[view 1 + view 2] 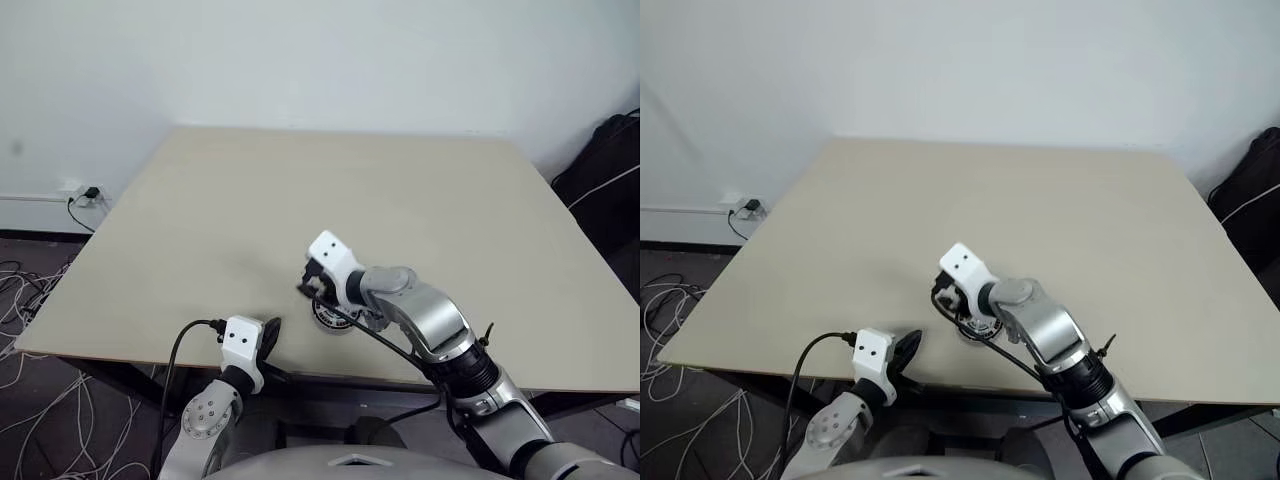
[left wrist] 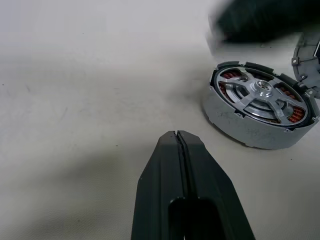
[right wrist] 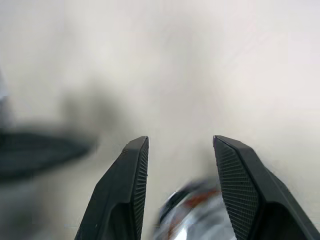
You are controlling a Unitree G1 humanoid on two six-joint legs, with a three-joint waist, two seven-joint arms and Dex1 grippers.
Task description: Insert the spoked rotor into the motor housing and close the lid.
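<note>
Already, silver-grey spoked rotor [image 2: 263,93] seated in round grey copper-wound motor housing [image 2: 240,125] near worktop [image 1: 300,190] front edge. Lid to be fetched; right hand [image 3: 180,145] parted, empty; left hand [image 2: 178,136] closed, empty.

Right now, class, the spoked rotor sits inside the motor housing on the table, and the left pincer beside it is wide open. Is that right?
Not quite. The left pincer is shut, its two fingers pressed together, as the left wrist view shows. The rest stands: the spoked rotor sits inside the motor housing on the table.

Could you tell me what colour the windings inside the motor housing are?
Copper-brown windings, seen between the rotor's spokes; the left wrist view shows them best.
</note>
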